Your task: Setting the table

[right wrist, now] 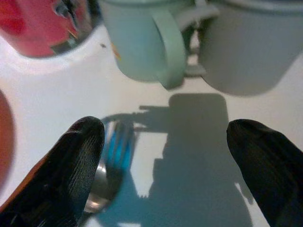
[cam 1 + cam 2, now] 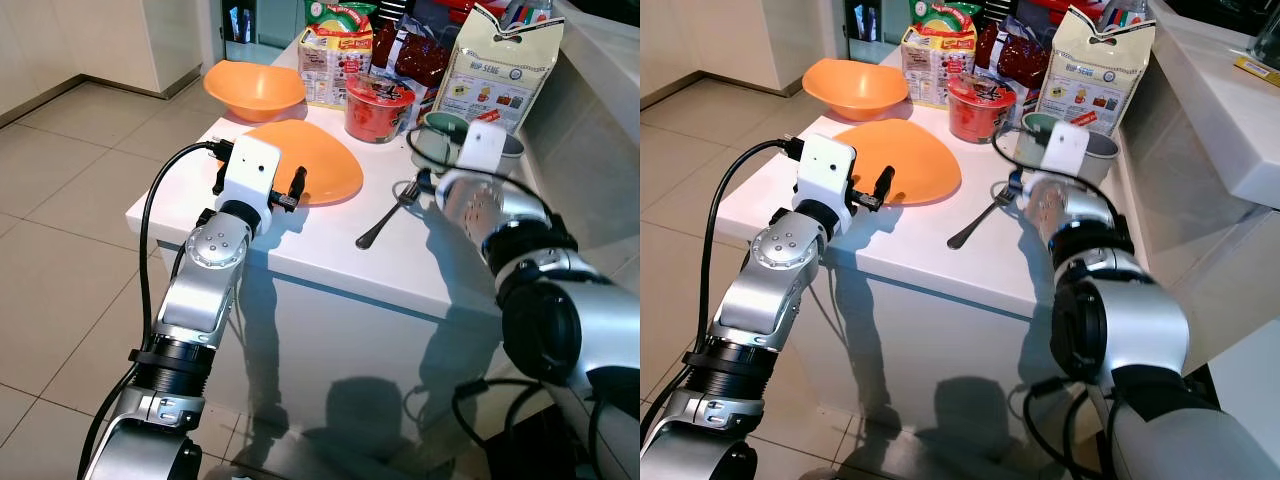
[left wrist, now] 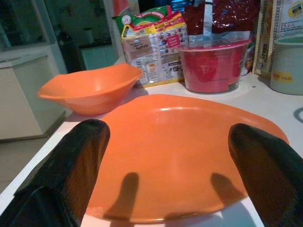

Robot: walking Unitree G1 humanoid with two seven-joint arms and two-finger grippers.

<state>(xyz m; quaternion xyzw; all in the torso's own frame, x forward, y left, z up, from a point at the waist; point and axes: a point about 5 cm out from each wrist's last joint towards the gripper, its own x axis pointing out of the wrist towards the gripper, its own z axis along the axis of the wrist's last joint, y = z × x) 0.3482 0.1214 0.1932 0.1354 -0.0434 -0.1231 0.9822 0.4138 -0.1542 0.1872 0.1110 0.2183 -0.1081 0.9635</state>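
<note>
An orange plate point(image 2: 310, 160) lies on the white table point(image 2: 330, 265), with an orange bowl point(image 2: 253, 88) behind it. My left gripper point(image 3: 168, 156) hovers open at the plate's near edge, one finger on each side and nothing held. To the plate's right a metal fork point(image 2: 383, 222) lies slanted. My right gripper point(image 1: 165, 156) stands open over the fork's head point(image 1: 111, 156), which lies by one finger. Just beyond it stand a pale green mug point(image 1: 142, 42) and a grey cup point(image 1: 251, 47).
A red noodle cup point(image 2: 378, 107), food packets point(image 2: 335, 60) and a white bag point(image 2: 500, 70) crowd the table's back. Tiled floor point(image 2: 70, 190) spreads to the left. A white counter point(image 2: 1220, 110) rises at the right.
</note>
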